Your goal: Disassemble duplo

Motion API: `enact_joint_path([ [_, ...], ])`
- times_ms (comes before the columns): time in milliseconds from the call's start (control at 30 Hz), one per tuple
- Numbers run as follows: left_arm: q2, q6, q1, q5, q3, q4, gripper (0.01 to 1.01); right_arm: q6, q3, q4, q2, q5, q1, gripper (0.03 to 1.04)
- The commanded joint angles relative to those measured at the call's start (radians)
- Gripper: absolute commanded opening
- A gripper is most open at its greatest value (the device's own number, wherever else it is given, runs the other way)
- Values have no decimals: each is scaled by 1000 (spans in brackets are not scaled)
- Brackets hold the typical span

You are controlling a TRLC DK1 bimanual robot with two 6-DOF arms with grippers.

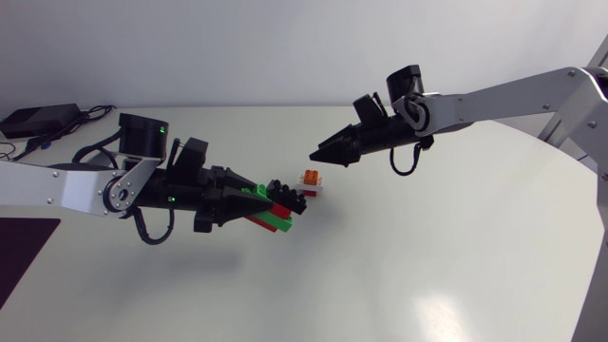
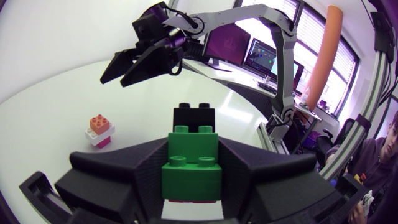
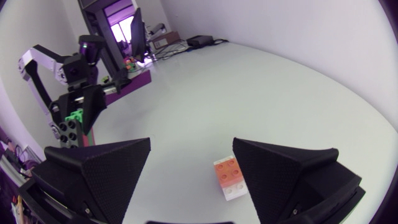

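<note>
Left gripper pinching green-black-red Duplo stack, right gripper spread wide above orange-topped brick pile on table

You have a staggered stack of green, black and red plastic bricks clamped in the left claw, held above the bench. Just beyond its black end, a small orange-white-pink brick tower stands upright on the bench.

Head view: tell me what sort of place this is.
Probably a robot lab bench: plain white table, matte black left pincer gripping a green, red and black plastic brick stack, matte black right pincer open nearby.
</note>
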Motion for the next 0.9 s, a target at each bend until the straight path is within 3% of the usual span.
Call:
enact_joint_path([
  [0, 30, 18, -4, 3, 28, -6, 26, -71, -33, -42, -12, -79, -11, 954],
  [200, 24, 20, -11, 3, 23, -9, 26, -312, -24, -262, -24, -188, 6, 954],
  [567, 24, 31, -28, 3, 19, -16, 26, -613, -9, -542, -38, -229, 64, 954],
  [733, 28, 37, -40, 2, 16, -18, 26, -678, -6, -611, -43, -229, 104, 954],
  [867, 27, 37, -40, 2, 17, -19, 26, -682, -12, -611, -47, -229, 116, 954],
])
